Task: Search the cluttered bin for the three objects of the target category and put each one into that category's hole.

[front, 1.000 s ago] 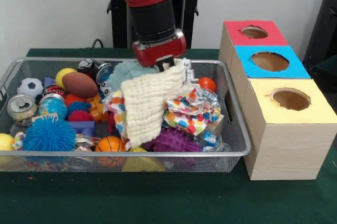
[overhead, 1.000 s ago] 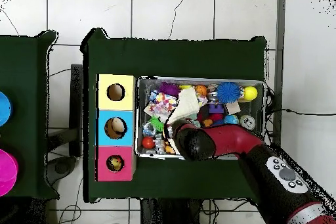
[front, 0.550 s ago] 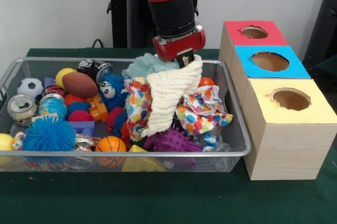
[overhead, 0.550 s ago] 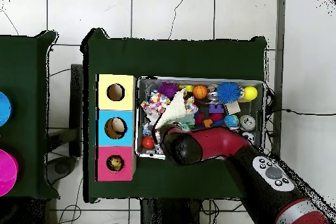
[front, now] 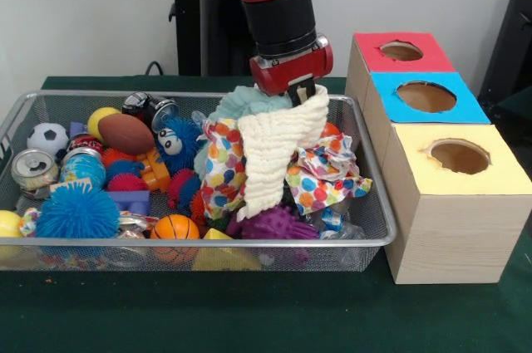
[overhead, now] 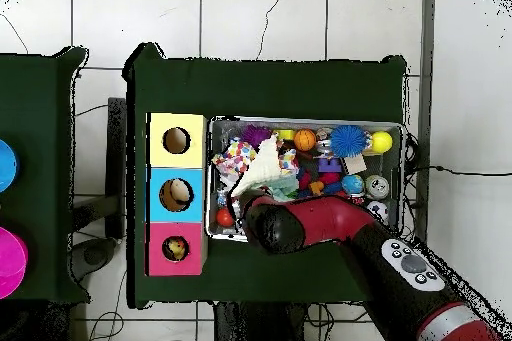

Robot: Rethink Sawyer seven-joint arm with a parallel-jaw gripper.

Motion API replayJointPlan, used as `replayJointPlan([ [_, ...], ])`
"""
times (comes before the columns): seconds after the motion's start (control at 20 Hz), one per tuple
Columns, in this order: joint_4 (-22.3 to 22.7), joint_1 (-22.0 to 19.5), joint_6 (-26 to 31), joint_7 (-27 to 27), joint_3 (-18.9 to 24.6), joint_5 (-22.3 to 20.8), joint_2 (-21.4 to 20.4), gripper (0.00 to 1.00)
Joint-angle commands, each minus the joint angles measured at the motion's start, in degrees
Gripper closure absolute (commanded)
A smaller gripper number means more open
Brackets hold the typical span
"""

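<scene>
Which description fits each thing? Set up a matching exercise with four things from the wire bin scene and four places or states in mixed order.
Things:
1. cream waffle-weave cloth
2. brown toy football
3. spiky blue rubber ball
4. yellow-topped wooden box

Places or states:
A. standing outside the wire mesh bin, nearest the camera of three boxes
B. hanging from the gripper
C. lying near the bin's far wall
D. at the bin's front wall, beside a small orange basketball

Pairs: 1-B, 2-C, 3-D, 4-A

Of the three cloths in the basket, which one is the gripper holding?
The cream waffle cloth. It hangs from the gripper, while the polka-dot cloth and the light blue cloth lie in the basket.
</scene>
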Motion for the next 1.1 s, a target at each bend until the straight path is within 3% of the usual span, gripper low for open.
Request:
replayJointPlan([
  [0.05, 1.7, 0.1, -1.0, 8.1, -0.2, 3.0, 1.7, 1.00],
  [0.7, 4.4, 3.0, -3.3, 11.1, -0.2, 6.9, -0.5, 1.00],
  [1.1, 4.5, 2.8, -4.9, 9.5, -0.6, 7.5, 0.0, 1.00],
])
